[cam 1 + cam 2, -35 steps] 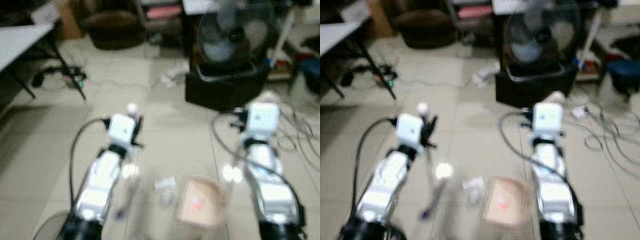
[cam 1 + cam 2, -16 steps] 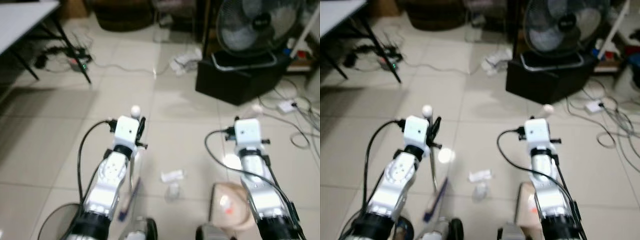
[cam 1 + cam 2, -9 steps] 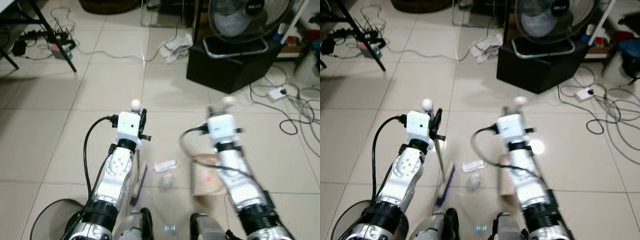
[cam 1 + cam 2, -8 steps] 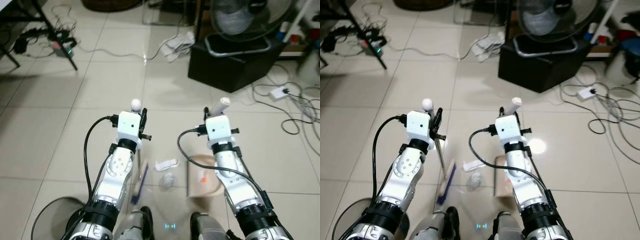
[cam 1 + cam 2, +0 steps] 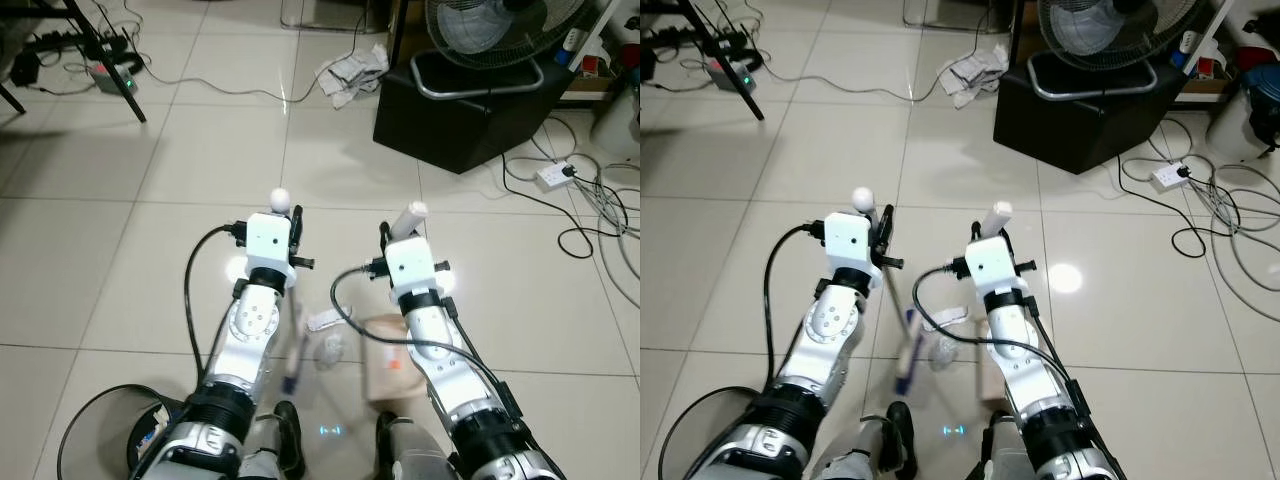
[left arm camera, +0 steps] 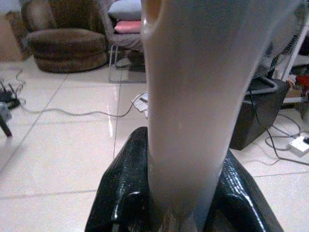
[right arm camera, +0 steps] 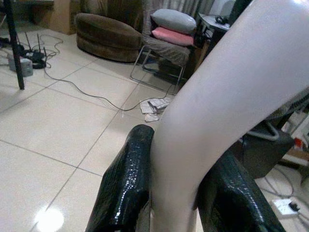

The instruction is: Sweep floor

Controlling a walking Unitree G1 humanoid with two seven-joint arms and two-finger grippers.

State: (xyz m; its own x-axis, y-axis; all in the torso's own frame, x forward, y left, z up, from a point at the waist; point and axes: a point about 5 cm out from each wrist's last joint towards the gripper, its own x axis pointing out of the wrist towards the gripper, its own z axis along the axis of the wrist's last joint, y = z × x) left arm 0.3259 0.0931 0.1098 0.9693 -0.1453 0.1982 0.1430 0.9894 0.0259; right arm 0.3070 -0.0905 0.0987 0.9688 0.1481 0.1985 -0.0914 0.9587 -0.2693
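Now we look down on both arms over the tiled floor. Our left gripper is clamped on the broom, whose head rests on the tiles beside a crumpled wrapper and a paper scrap. Our right gripper grips the dustpan, its tray lying flat just beside that litter. Up close, the wrist views show pale handles squeezed between black fingers, with a brown sofa and a chair behind. From the head, a fan stands ahead.
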